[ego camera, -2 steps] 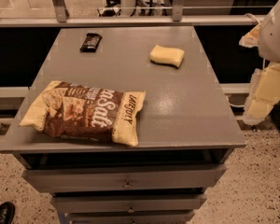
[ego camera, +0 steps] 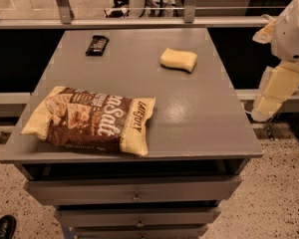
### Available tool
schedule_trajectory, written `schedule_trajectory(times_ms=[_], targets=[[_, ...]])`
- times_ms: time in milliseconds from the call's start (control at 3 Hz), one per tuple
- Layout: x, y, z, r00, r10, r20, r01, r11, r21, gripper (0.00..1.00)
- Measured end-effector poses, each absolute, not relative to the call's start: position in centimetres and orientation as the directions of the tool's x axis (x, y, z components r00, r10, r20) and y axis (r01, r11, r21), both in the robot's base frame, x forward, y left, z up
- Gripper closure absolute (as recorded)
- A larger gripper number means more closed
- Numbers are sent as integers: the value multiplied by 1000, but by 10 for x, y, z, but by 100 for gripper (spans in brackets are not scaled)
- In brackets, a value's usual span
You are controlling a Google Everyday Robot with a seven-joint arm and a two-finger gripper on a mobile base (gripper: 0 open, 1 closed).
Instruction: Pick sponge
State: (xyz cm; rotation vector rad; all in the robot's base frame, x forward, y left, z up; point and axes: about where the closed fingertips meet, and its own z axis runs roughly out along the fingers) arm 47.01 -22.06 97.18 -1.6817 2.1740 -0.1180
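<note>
1. Sponge [ego camera: 179, 59] lies flat toward the far right corner of the tabletop [ego camera: 199, 128], close to the right edge, with nothing touching it.
2. The gripper [ego camera: 278, 89] hangs off the table altogether, out beyond the right edge and roughly level with the middle of that edge. Apart or together? The fingers are wide apart.
3. Risk one: that's a soft block. Come down off-centre and one corner squashes, and the sponge may spring out of the grasp instead of lifting.
4. Risk two: if the arm comes in low from the right, it could clip the right edge of the tabletop before it ever gets over the sponge.
5. Risk three: a sideways nudge would slide the sponge along that smooth top. If it's pushed rightward, it is near enough to the edge to drop off.
6. The danger of grabbing the wrong item looks low. The chip bag [ego camera: 92, 119] sits by the front left corner and the black bar [ego camera: 96, 45] near the far edge, left of middle. Both are well apart from the sponge.
</note>
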Motion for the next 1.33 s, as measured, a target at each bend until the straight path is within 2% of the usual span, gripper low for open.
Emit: schedule_trajectory(times_ms=[667,1000,1333], targets=[[579,-231,947,-231,-868,-439,-869,387,-307,0],[621,-234,932,-266,-809,-524,-849,454,-270,0],[681,-218,902,-302,-696,-651,-825,533,-187,0]])
